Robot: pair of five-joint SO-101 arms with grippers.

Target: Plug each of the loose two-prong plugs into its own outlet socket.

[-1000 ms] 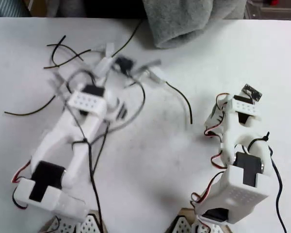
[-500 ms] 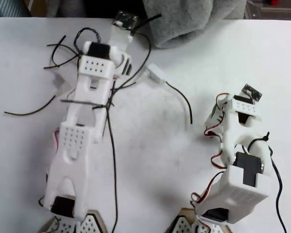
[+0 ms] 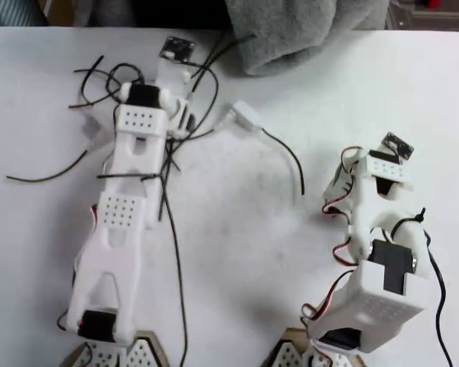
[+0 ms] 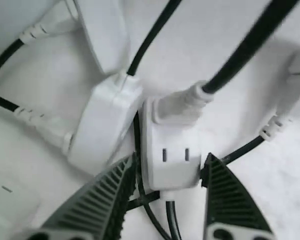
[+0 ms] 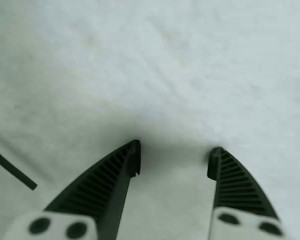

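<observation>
My left gripper (image 4: 170, 162) is open, its fingers (image 4: 115, 190) closely straddling a white outlet socket (image 4: 172, 160) with two slots; I cannot tell if they touch it. A white plug (image 4: 177, 105) on a black cable sits against the socket's far end. An oval white plug (image 4: 102, 125) lies beside it, and another white piece (image 4: 102, 30) farther off. In the high view the left arm (image 3: 130, 168) stretches over this tangle of cables. A loose white plug (image 3: 245, 116) with a black cable lies just beside it. My right gripper (image 5: 173, 155) hangs open over bare table.
A grey cloth (image 3: 306, 30) drapes over the table's (image 3: 237, 245) far edge. Loose black cables (image 3: 99, 84) spread at the far left, and a small white piece (image 3: 96, 134) lies there. The right arm (image 3: 379, 199) is folded at the near right.
The left arm has stretched out toward the far side over the cable tangle, then shifted slightly left. The cables and plugs lie where they did before. The right arm has not moved.
</observation>
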